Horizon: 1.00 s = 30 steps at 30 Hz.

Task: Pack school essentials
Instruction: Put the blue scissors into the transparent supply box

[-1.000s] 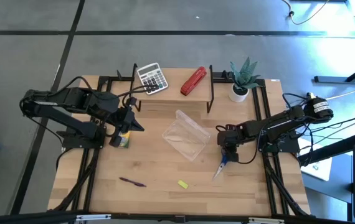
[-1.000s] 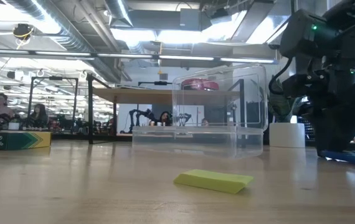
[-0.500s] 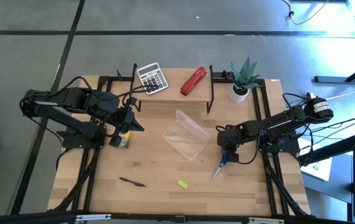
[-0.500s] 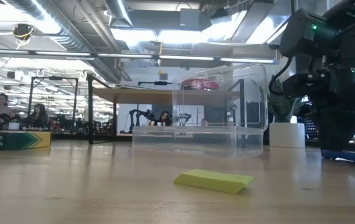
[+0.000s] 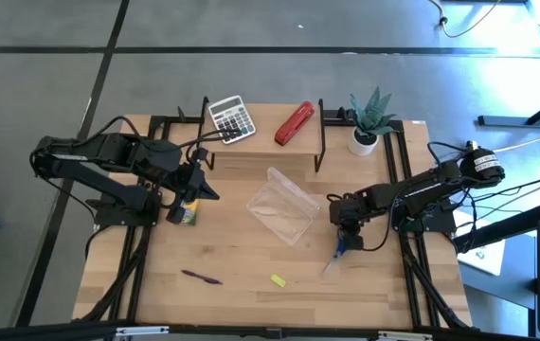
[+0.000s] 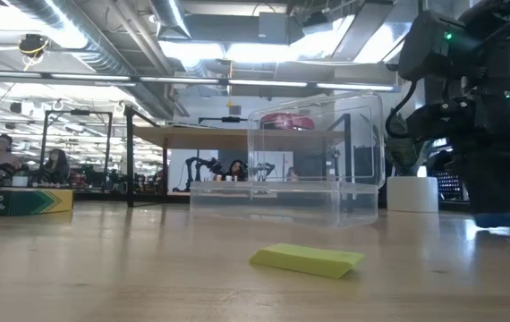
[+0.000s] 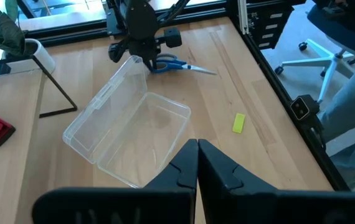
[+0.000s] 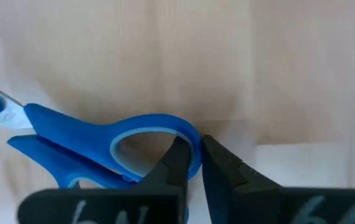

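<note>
2 arms: I have a left one and a right one, the right one low over the wooden table (image 5: 242,284), the left one high above it.
My right gripper (image 8: 192,163): it is down at the blue-handled scissors (image 8: 90,146), just right of the clear box (image 5: 284,208). My 2 fingers pinch the rim of 1 blue handle loop, 1 finger inside the loop and 1 outside.
Scissors: they are held just off the table (image 7: 174,64), just beside the clear box, with the blades pointing away from my gripper toward the front edge.
My left gripper (image 7: 197,163): it sits at the left side of the table, over the small yellow-green printed box (image 5: 188,210). My fingers there are pressed together with nothing between them.
Printed box: it lies on the table at the left, well apart from the clear box.
Clear box: it is open in the middle of the table, lid up, and I see nothing inside it (image 7: 127,130).
Tiny yellow block (image 6: 307,259): it lies flat near the front edge, in front of the clear box.
Thin dark purple pen (image 5: 201,278): it lies near the front edge, left of the yellow block.
Back of the table: a grey calculator (image 5: 231,117), a red stapler (image 5: 295,123) and a small plant in a white pot (image 5: 369,121).
</note>
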### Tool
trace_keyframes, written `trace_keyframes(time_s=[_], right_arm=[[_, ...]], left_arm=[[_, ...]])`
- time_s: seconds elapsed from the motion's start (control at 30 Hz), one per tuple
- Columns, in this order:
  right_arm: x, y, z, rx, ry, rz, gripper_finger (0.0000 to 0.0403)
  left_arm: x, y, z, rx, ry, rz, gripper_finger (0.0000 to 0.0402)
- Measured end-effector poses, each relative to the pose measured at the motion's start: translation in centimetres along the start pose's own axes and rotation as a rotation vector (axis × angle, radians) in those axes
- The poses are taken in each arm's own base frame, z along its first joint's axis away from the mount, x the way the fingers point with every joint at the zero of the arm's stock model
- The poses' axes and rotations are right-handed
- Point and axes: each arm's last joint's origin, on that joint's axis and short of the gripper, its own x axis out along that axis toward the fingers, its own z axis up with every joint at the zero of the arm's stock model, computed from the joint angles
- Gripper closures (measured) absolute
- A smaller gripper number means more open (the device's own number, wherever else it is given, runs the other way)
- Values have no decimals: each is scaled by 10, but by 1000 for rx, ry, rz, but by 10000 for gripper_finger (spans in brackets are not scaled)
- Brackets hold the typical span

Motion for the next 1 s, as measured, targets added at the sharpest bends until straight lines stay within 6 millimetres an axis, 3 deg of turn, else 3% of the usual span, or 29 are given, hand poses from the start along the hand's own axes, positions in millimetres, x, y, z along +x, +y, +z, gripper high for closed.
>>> trace_keyframes(time_s=[0.57, 1.0], right_arm=[[-9, 5, 6, 205, 20, 22, 376], [-47, 35, 28, 260, 19, 33, 376]], left_arm=[[5, 0, 0, 0, 18, -1, 401], [50, 1, 2, -13, 143, -69, 401]])
